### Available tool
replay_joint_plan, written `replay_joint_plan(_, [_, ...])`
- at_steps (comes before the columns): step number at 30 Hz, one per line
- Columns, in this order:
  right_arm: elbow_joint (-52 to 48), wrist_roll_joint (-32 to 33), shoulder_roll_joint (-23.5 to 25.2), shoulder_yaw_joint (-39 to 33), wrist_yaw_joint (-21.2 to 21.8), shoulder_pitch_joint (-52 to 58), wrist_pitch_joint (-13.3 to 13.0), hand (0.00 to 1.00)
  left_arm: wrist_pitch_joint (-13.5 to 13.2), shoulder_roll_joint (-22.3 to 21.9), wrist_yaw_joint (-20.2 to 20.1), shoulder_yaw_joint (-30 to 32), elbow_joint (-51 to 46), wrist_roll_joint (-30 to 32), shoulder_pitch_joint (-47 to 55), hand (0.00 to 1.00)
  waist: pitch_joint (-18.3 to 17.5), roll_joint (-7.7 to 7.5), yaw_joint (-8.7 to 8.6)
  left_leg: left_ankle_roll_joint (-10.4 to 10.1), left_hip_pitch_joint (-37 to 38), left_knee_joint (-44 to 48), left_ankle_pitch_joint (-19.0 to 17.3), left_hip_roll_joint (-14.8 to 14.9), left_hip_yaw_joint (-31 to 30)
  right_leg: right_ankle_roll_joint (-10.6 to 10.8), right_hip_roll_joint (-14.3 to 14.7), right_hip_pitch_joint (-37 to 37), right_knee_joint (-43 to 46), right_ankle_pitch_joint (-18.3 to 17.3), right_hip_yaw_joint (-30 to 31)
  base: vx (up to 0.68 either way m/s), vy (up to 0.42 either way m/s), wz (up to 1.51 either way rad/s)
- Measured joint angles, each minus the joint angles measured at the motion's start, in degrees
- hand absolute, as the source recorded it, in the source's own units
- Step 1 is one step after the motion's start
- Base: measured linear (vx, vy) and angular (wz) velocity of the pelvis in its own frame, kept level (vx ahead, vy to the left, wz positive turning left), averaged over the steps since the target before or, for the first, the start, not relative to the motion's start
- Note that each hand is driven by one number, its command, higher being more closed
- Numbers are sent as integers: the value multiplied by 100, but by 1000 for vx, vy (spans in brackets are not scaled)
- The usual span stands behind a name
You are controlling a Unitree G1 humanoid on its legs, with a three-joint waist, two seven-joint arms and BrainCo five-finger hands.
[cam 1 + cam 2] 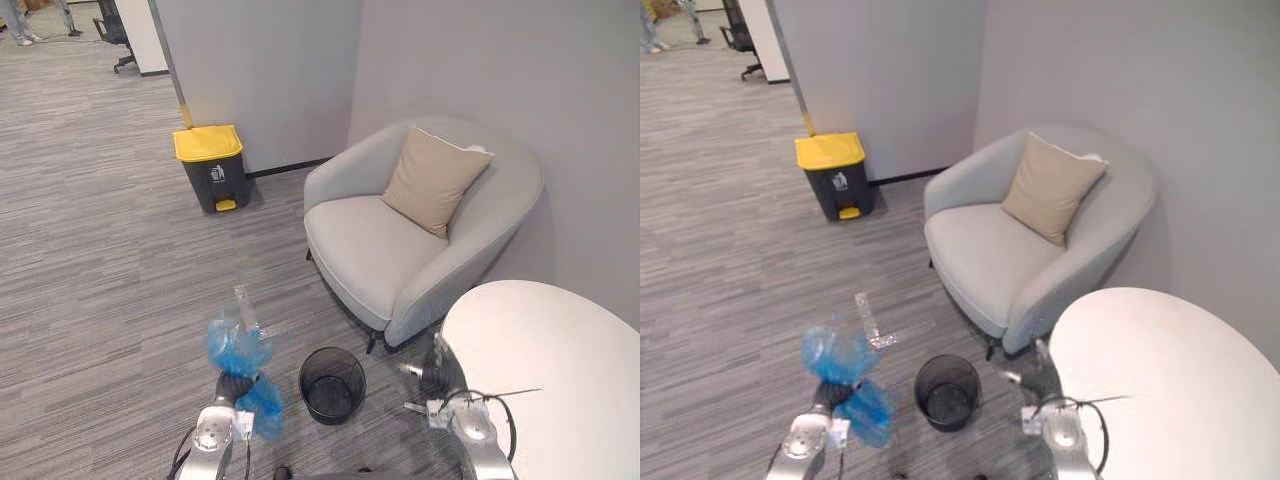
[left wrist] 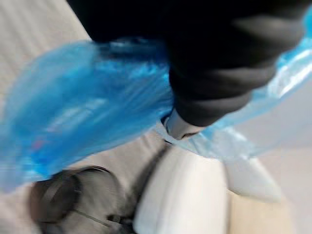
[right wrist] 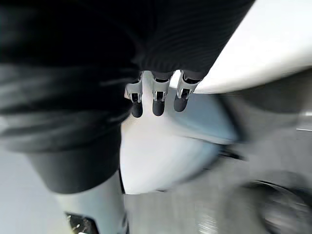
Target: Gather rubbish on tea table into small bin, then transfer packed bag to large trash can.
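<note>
- Left hand (image 1: 232, 385): closed round the waist of the bag (image 1: 236, 345).
- Bag: blue, off the floor, bulging above and below the grip, long axis roughly upright.
- Right hand (image 1: 432, 378): fingers loose, holding nothing, by the table (image 1: 560, 360) edge.
- Small bin (image 1: 332, 385): on the floor, just right of the bag.
- Large can (image 1: 212, 165): yellow lid, at the wall, well apart, ahead of the left hand across bare floor. The left arm is the nearer.

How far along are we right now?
Done, it seems: the tea table looks bare and the small bin shows no liner. In hand: the blue bag is carried at the left hand; the right hand is empty. Left: reaching the yellow-lidded trash can by the wall.
</note>
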Motion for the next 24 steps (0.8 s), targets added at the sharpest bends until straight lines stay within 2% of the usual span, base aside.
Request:
replay_joint_plan(1, [470, -8, 42, -144, 0, -58, 56, 0, 21, -36, -4, 140, 249, -2, 6, 100, 38, 13, 1, -7, 29, 0, -23, 2, 9, 14, 1, -1, -1, -6, 6, 0, 0, 0])
replay_joint_plan(5, [1342, -17, 73, -417, -26, -167, 185, 0, 118, -80, 17, 397, 858, -103, 9, 100, 67, 20, 22, 4, 78, 1, -48, 5, 18, 5, 4, 72, 1, -29, 15, 47, 3, -1])
replay_joint_plan(13, [2076, -25, 74, -505, -232, -270, 260, 0, 152, -123, 78, 595, 1495, -212, 128, 100, 110, 51, 37, 39, 328, 9, -153, -21, 176, 61, -13, 193, 49, -123, 174, 30, 21, -13])
replay_joint_plan(14, [2273, -15, 74, -576, -309, -360, 287, 0, 171, -267, 84, 595, 1653, -224, 168, 100, 221, 120, 68, 101, 407, 35, -193, -73, 321, 82, -41, 89, 278, -157, 333, 14, 76, -33])
replay_joint_plan(17, [2273, -13, 75, -622, -394, -394, 293, 0, 171, -316, 95, 595, 1676, -261, 134, 100, 318, 128, 69, 93, 410, 34, -257, -126, 382, 125, -102, 1, 413, -199, 406, -14, 75, -17])
replay_joint_plan(20, [2239, -9, 163, -605, -435, -470, 290, 0, 169, -344, 120, 594, 1692, -324, 17, 100, 392, 22, 72, 307, 58, 578, -407, -169, 433, 180, -202, -381, 1063, -347, 531, -18, 49, -4])
replay_joint_plan(21, [2230, -8, 211, -603, -481, -506, 288, 0, 169, -373, 174, 593, 1663, -326, -12, 100, 400, 22, 87, 415, -252, 908, -485, -118, 409, 282, -194, -541, 1279, -377, 634, -43, 23, 27])
replay_joint_plan(22, [2228, 0, 269, -604, -509, -520, 288, 0, 140, -378, 200, 597, 1576, -336, -55, 100, 482, 10, 65, 449, -322, 1036, -507, -111, 393, 380, -209, -673, 1933, -777, 759, -32, 28, 46])
replay_joint_plan(23, [2228, 3, 315, -603, -526, -478, 290, 0, 135, -385, 207, 595, 1549, -336, -79, 100, 528, 25, 61, 450, -338, 1093, -508, -136, 305, 378, -208, -786, 2786, -1180, 836, -2, 10, 61])
replay_joint_plan(24, [2231, 3, 364, -599, -544, -423, 291, 0, 130, -421, 212, 594, 1482, -337, -55, 100, 502, -18, 87, 449, -336, 1135, -507, -156, 220, 463, -198, -760, 3442, -1461, 884, -14, -23, 46])
